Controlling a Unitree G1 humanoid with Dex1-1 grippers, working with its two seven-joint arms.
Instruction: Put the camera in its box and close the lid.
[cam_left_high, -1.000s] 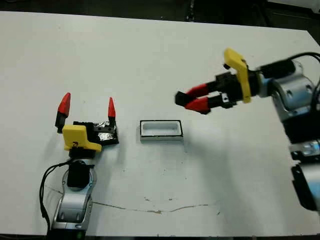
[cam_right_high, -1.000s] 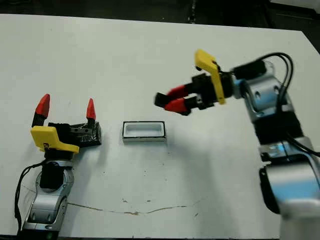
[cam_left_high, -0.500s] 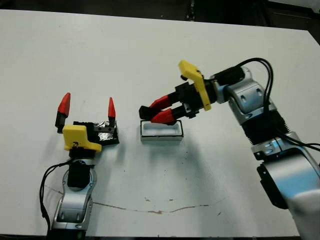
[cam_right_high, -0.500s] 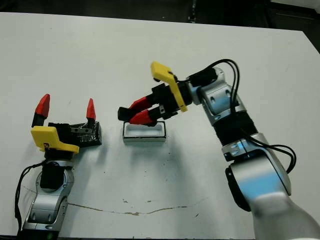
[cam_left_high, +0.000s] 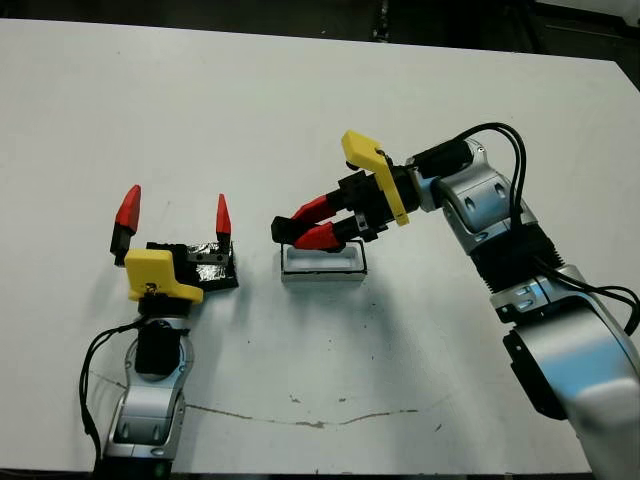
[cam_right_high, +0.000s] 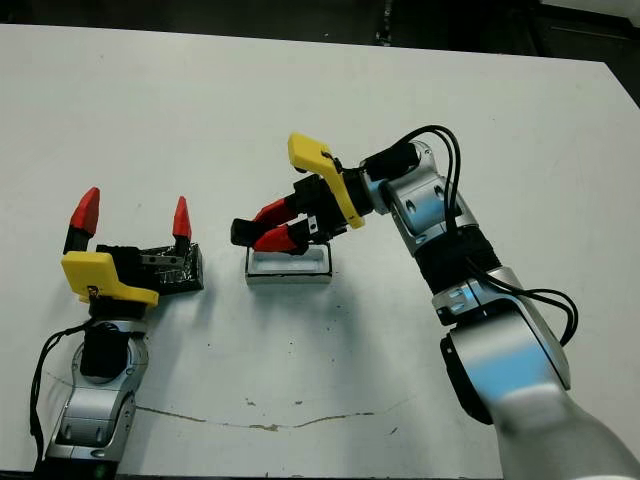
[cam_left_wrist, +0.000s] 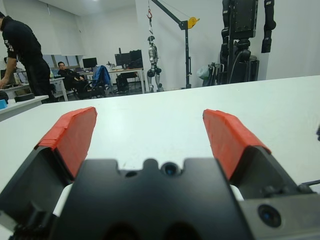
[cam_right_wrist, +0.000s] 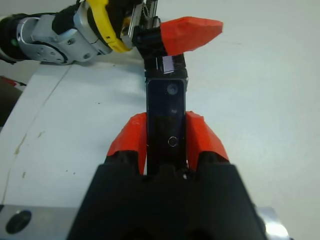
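My right gripper (cam_left_high: 298, 224) is shut on the camera (cam_right_wrist: 166, 114), a slim black bar that sticks out past the red fingertips (cam_right_wrist: 201, 136). It hangs tilted just above the left end of the box (cam_left_high: 338, 263), a small white tray with a dark rim at the table's middle. Left of the box lies the lid (cam_left_high: 212, 266), black with a silvery patch, partly hidden under my left gripper's yellow and black body. My left gripper (cam_left_high: 176, 210) stands open above the lid, its red fingers (cam_left_wrist: 228, 134) wide apart with nothing between them.
A thin brownish streak (cam_left_high: 300, 420) runs across the white table (cam_left_high: 300, 100) near its front edge. Beyond the table's far side, the left wrist view shows a person (cam_left_wrist: 22, 47) standing, another seated, and a humanoid robot on a stand (cam_left_wrist: 152, 60).
My right arm has swung left and down with the camera, from open table at the right to just above the box's left end. The left arm, lid and box have not moved.
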